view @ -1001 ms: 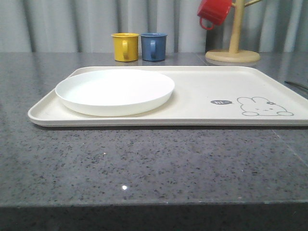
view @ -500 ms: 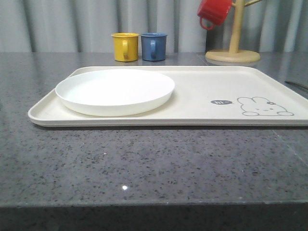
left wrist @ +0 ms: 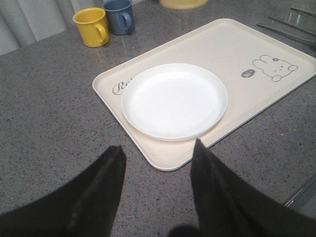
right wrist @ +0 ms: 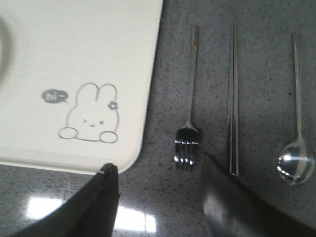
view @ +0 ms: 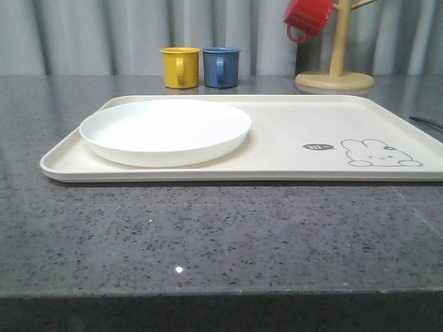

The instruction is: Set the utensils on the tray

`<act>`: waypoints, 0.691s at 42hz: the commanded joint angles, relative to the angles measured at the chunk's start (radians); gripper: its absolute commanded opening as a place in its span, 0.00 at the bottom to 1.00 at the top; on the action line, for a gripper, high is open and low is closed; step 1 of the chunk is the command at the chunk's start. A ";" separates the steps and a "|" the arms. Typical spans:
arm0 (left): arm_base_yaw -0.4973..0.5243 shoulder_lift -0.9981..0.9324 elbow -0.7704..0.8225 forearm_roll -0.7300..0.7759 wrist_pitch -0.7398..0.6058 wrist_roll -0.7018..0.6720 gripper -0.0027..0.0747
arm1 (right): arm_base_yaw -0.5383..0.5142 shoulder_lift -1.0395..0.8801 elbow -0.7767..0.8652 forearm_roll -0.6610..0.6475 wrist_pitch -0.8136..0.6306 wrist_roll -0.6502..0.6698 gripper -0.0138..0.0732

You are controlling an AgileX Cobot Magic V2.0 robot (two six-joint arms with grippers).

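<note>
The cream tray [right wrist: 74,44] with its bunny drawing lies on the dark counter. Beside its short edge, on the counter, three silver utensils lie parallel: a fork [right wrist: 188,145] nearest the tray, then a pair of chopsticks [right wrist: 232,98], then a spoon [right wrist: 296,160]. My right gripper [right wrist: 157,162] hovers open above the counter, between the tray's corner and the fork's tines, holding nothing. At the tray's [left wrist: 217,44] opposite end my left gripper [left wrist: 158,145] is open and empty, above the counter just off the corner. From the front the tray [view: 297,124] spans the table.
A round white plate [view: 166,128] sits on the tray's left half, and shows too in the left wrist view [left wrist: 174,98]. Behind the tray stand a yellow mug [view: 180,67] and a blue mug [view: 221,66]. A red mug [view: 309,17] hangs on a wooden mug tree [view: 336,76].
</note>
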 commanded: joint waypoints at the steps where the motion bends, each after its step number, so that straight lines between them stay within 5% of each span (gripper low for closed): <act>1: -0.006 0.005 -0.026 0.005 -0.076 -0.011 0.44 | -0.013 0.094 -0.096 -0.058 0.028 -0.004 0.63; 29: -0.006 0.005 -0.026 0.005 -0.076 -0.011 0.44 | -0.023 0.542 -0.260 -0.042 0.020 -0.004 0.63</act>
